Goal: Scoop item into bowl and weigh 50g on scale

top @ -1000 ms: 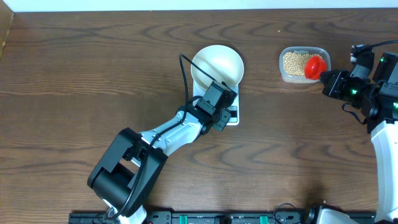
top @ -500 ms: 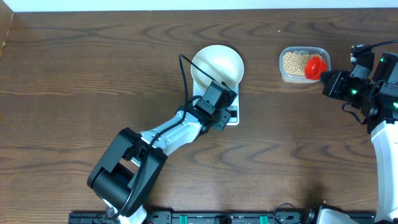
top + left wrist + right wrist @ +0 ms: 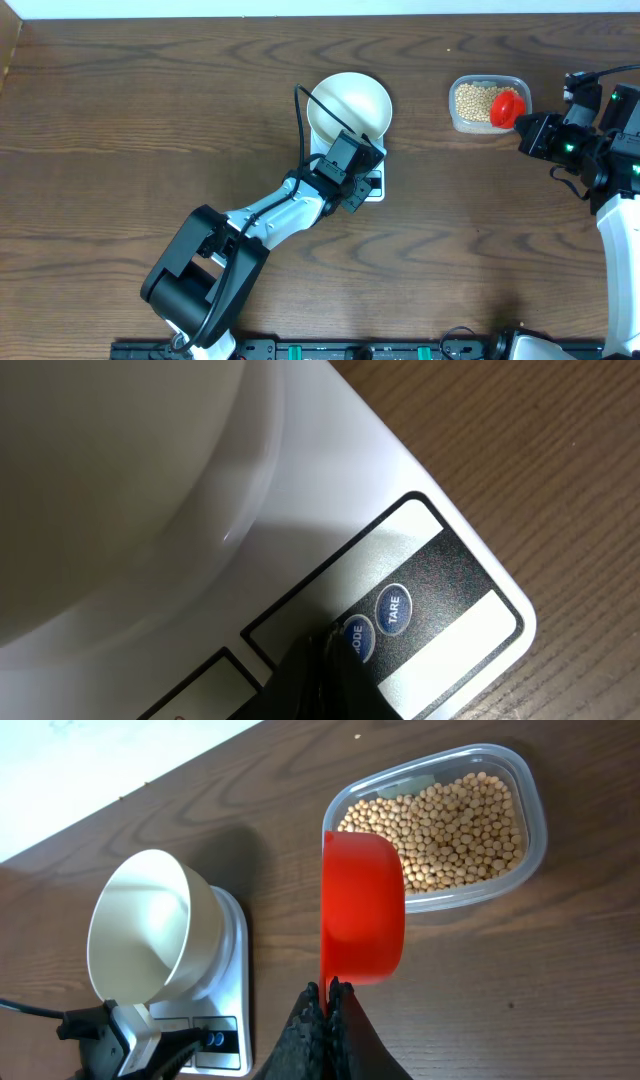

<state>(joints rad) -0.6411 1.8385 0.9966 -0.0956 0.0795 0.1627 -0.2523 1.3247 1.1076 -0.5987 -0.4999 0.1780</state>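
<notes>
The white bowl [image 3: 349,104] stands empty on the white scale [image 3: 375,191]; both show in the right wrist view, bowl [image 3: 140,925] and scale [image 3: 232,1010]. My left gripper [image 3: 365,183] is shut, its tip [image 3: 328,645] touching the scale's panel at the MODE button [image 3: 354,640], beside the TARE button [image 3: 393,609]. My right gripper [image 3: 327,995] is shut on the handle of a red scoop [image 3: 362,908], held high above the clear tub [image 3: 530,830] of tan beans [image 3: 450,820]. The scoop [image 3: 507,106] and beans [image 3: 473,100] also show overhead.
The clear tub [image 3: 488,128] sits at the back right of the dark wooden table. The left arm stretches from the front left toward the scale. The right arm [image 3: 600,150] stands at the right edge.
</notes>
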